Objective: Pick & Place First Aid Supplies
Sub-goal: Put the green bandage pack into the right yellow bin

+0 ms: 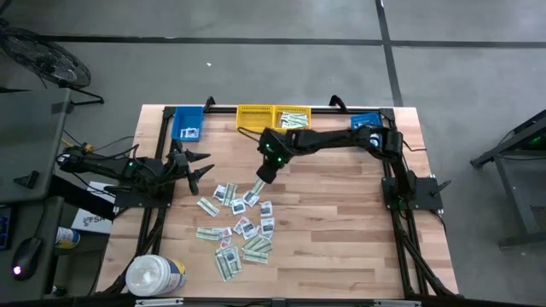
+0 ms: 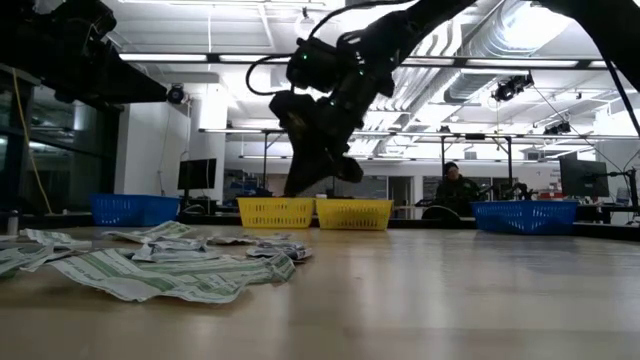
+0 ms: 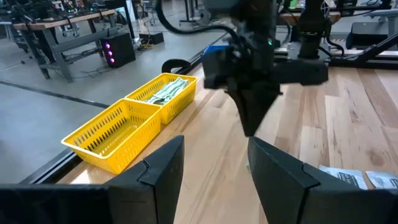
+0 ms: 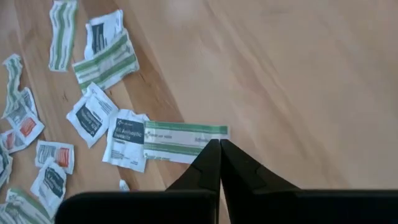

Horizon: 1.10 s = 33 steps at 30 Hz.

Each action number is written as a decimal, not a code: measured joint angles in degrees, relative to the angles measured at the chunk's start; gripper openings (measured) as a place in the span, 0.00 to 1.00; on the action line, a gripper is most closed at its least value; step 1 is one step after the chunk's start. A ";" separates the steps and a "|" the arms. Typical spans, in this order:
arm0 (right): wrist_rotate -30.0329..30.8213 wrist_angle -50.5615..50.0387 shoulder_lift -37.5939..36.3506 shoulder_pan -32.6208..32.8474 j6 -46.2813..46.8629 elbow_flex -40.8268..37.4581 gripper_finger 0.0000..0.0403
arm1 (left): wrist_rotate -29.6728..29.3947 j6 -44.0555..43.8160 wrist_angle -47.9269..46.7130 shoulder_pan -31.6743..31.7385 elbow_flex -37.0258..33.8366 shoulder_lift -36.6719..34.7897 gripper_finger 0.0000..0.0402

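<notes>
The first aid supplies point(image 1: 239, 226) lie scattered on the wooden table's left middle: pale green-white strips and squarish white packets point(image 4: 93, 115). My right gripper point(image 1: 263, 176) hangs above the far right edge of that scatter, shut and empty above one green-white strip point(image 4: 180, 142). The same gripper point(image 4: 219, 148) appears in its own wrist view. My left gripper point(image 1: 201, 167) waits open at the table's left side, its fingers point(image 3: 163, 171) apart with nothing between them. My right gripper holds nothing between its two fingertips; the green-white strip point(image 4: 210, 137) lies on the table below them. The fingers slant down from above and from the table's far right. The strip stretches toward the scatter.
Two yellow bins point(image 1: 254, 117) point(image 1: 293, 118) stand side by side at the far edge, the right one holding green strips. A blue bin point(image 1: 188, 124) is at the far left and another point(image 1: 365, 122) at the far right. A big white tub point(image 1: 156, 275) sits near left.
</notes>
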 joint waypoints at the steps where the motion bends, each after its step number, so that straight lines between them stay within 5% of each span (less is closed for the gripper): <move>1: 0.08 -1.04 -0.04 -0.30 -0.70 0.86 0.00 | 0.00 0.00 0.00 0.00 0.00 0.00 0.44; 15: -0.90 -5.72 -0.24 -0.83 -8.80 2.67 0.01 | 0.00 -0.02 0.00 0.00 0.00 0.00 0.44; 22: 2.63 -5.02 -0.24 1.95 -15.08 2.61 0.23 | 0.00 -0.04 0.18 0.02 0.00 0.01 0.44; 26: 5.75 -4.21 0.88 3.77 -9.74 2.70 0.37 | 0.03 -0.04 1.18 0.00 0.00 0.00 0.44; 33: 4.05 -3.53 4.17 3.05 -2.98 2.66 0.44 | 0.04 -0.07 1.27 0.01 0.00 0.01 0.44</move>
